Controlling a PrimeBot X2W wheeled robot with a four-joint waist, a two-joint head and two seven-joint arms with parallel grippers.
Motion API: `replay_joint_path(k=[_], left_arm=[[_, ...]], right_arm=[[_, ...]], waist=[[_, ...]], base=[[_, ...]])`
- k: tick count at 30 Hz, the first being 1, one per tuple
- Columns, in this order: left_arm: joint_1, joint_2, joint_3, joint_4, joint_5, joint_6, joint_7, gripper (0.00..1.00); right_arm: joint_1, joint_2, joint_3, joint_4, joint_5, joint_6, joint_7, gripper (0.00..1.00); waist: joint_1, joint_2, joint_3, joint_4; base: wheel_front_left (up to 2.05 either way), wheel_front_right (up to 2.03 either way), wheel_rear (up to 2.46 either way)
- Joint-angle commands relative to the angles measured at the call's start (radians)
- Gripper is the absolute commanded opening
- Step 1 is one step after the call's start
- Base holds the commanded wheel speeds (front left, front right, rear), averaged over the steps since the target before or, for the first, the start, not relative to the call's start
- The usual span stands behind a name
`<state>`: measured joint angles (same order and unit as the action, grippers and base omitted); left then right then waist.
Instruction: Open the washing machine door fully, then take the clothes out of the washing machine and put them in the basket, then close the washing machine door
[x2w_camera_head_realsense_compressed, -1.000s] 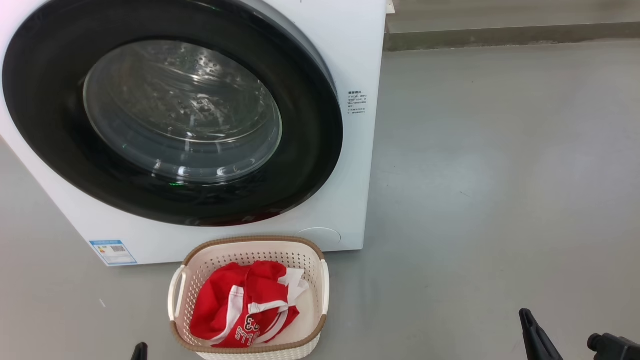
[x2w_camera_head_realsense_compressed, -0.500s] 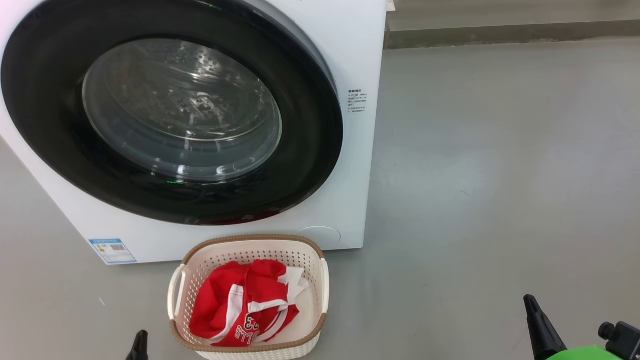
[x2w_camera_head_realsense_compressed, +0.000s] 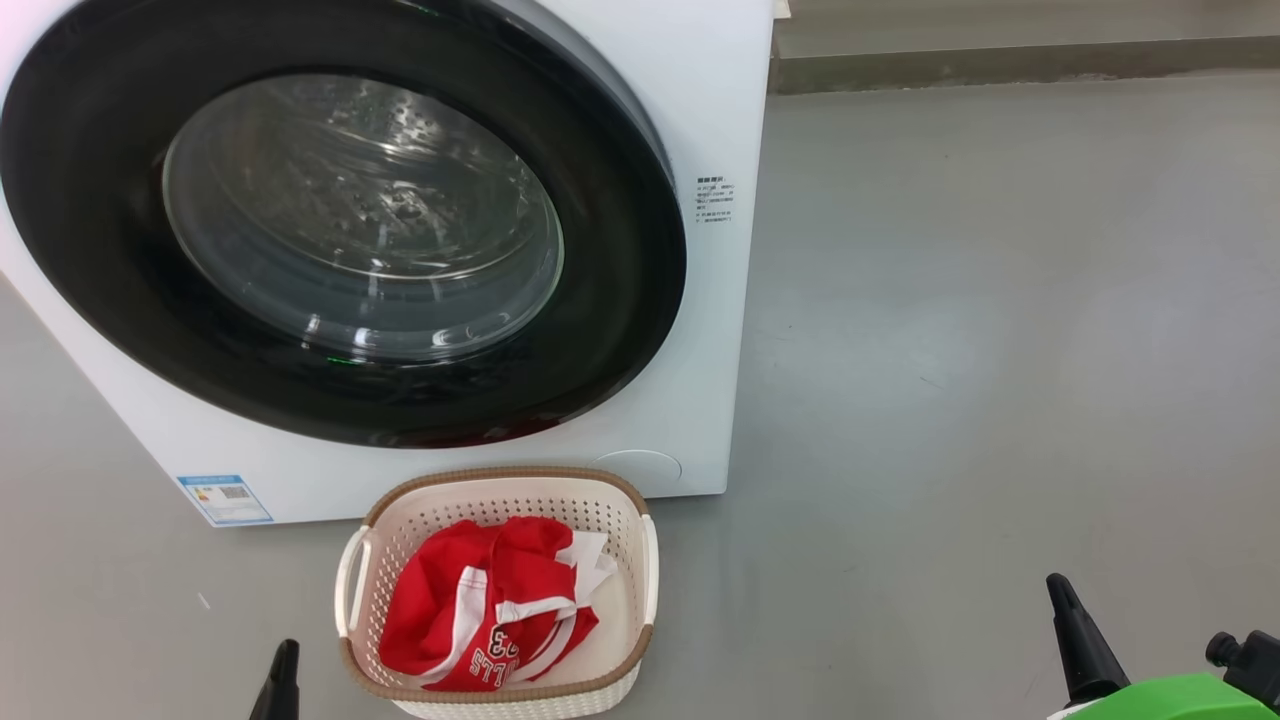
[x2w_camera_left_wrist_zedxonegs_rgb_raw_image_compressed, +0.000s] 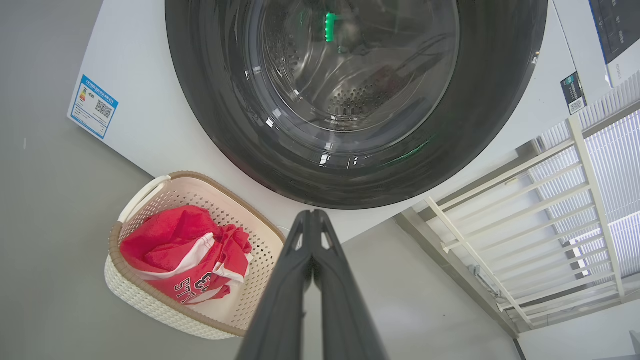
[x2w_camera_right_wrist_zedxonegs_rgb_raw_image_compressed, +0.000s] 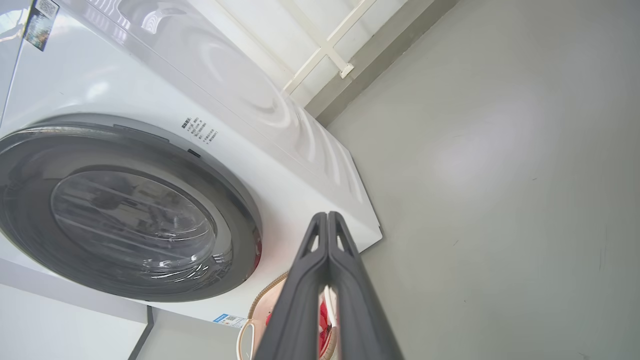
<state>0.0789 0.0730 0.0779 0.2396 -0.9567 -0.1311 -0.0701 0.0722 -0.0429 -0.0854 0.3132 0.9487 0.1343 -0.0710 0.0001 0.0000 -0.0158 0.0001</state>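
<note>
Your washing machine door (x2w_camera_head_realsense_compressed: 360, 220) looks shut, clothes (x2w_camera_head_realsense_compressed: 470, 610) are in the basket (x2w_camera_head_realsense_compressed: 500, 473), left fingers (x2w_camera_left_wrist_zedxonegs_rgb_raw_image_compressed: 287, 285) and right fingers (x2w_camera_right_wrist_zedxonegs_rgb_raw_image_compressed: 300, 295) both pressed together, empty.

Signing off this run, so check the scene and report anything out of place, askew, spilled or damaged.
Nothing stands out. The washing machine door sits shut against the washing machine, the clothes lie bunched inside the upright basket, and no garment hangs over its rim.
</note>
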Motion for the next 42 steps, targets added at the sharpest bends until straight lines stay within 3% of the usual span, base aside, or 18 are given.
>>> replay_joint_path(k=[1, 42], left_arm=[[-0.044, 0.005, 0.022, -0.019, -0.032, 0.0, 0.011, 0.0], [-0.139, -0.013, 0.031, -0.003, -0.445, 0.0, 0.126, 0.0]], right_arm=[[-0.053, -0.011, 0.002, -0.03, 0.036, -0.002, 0.008, 0.0], [-0.138, -0.008, -0.019, -0.056, 0.452, -0.003, 0.126, 0.0]], waist=[[-0.0001, 0.0, 0.001, 0.0], [-0.0001, 0.0, 0.013, 0.0]], base=[[0.0, 0.0, 0.0], [0.0, 0.0, 0.0]])
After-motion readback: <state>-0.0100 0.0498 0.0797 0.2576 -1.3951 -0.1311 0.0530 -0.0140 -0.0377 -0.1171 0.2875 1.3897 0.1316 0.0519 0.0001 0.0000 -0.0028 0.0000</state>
